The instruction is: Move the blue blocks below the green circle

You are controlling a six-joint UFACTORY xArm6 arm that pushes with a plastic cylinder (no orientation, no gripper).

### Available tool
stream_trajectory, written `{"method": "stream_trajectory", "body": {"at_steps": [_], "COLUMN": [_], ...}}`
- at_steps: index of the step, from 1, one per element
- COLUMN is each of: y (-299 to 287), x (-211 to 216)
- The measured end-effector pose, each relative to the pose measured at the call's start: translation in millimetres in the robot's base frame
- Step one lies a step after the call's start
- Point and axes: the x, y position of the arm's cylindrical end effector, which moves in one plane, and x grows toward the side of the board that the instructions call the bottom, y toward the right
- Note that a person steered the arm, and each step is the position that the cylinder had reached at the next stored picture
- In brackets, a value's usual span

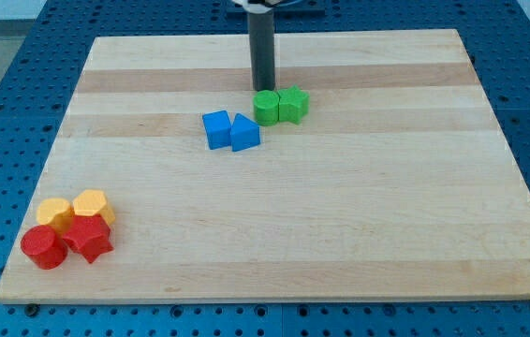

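A blue cube point(216, 129) and a blue triangular block point(244, 134) sit side by side, touching, a little above the board's middle. Just to their upper right a green circle point(266, 108) touches a green star. My tip point(262, 89) ends right above the green circle, close to its top edge, up and to the right of the blue blocks.
The wooden board point(340, 215) lies on a blue perforated table. At the lower left is a cluster: a yellow heart point(54, 212), a yellow hexagonal block point(90, 205), a red circle point(42, 247) and a red star-like block point(88, 238).
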Motion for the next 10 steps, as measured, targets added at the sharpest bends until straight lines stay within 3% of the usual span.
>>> {"method": "stream_trajectory", "body": {"at_steps": [1, 2, 3, 4, 8, 9, 10], "y": [-38.8, -131.6, -171.2, -162.6, -52.6, -100.3, -112.5], "x": [-7.1, 7.2, 61.5, 98.8, 93.8, 104.8, 138.3]}}
